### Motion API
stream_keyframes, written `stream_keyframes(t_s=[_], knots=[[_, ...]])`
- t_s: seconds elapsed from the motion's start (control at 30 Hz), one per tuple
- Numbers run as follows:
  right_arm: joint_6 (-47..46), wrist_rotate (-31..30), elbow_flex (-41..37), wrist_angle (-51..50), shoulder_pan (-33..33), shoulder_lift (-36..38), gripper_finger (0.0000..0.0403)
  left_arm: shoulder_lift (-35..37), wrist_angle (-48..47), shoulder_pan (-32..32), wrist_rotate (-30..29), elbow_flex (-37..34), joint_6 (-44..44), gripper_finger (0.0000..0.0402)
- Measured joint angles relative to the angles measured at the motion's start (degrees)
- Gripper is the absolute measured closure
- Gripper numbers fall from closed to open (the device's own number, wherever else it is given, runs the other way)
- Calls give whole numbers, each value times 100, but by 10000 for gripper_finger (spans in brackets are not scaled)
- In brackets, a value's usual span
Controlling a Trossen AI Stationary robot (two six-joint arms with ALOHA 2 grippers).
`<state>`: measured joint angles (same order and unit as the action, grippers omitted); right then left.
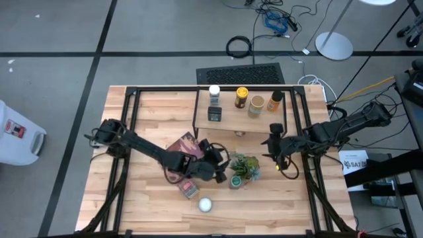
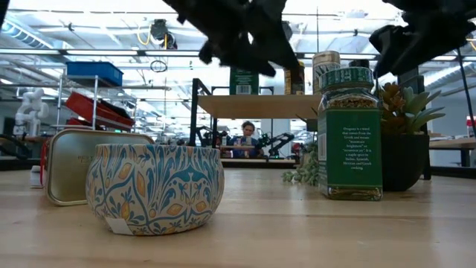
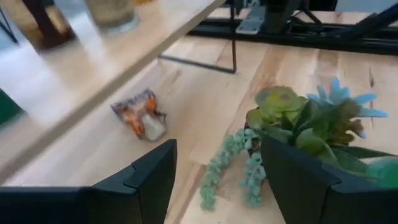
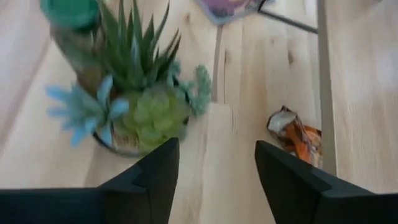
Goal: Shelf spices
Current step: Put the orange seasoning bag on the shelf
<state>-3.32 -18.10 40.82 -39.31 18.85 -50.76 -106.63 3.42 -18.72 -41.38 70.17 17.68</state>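
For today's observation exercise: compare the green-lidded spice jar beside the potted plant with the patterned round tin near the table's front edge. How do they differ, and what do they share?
The green-lidded jar is tall and narrow; the patterned tin is low and wide. The jar has clear walls showing herbs and a green label; the tin is opaque, with a blue-and-yellow pattern. The jar stands right beside the potted plant; the tin sits apart, nearer the table's front edge. Both stand upright on the table, not on the shelf.

The shelf (image 1: 228,118) carries five spice containers, while the table (image 1: 152,205) bears a plant (image 1: 242,168), book (image 1: 185,147) and tin (image 1: 205,204).
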Motion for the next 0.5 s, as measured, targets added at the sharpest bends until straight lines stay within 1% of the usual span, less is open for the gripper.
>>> stream_keyframes(t_s=[0.13, 0.2, 0.33, 0.43, 0.5], knots=[[543, 19, 0, -157, 0, 0, 210, -69, 135, 165, 379, -43, 440, 159], [913, 33, 0, -100, 6, -22, 209, -149, 174, 190, 467, -48, 452, 159], [1514, 80, 0, 2, 7, -225, 205, -404, 649, 228, 806, -48, 524, 159], [1796, 172, 0, 103, 7, -447, 205, -628, 781, 261, 813, -45, 697, 159], [1850, 170, 0, 108, 7, -592, 205, -756, 824, 294, 684, -45, 894, 159]])
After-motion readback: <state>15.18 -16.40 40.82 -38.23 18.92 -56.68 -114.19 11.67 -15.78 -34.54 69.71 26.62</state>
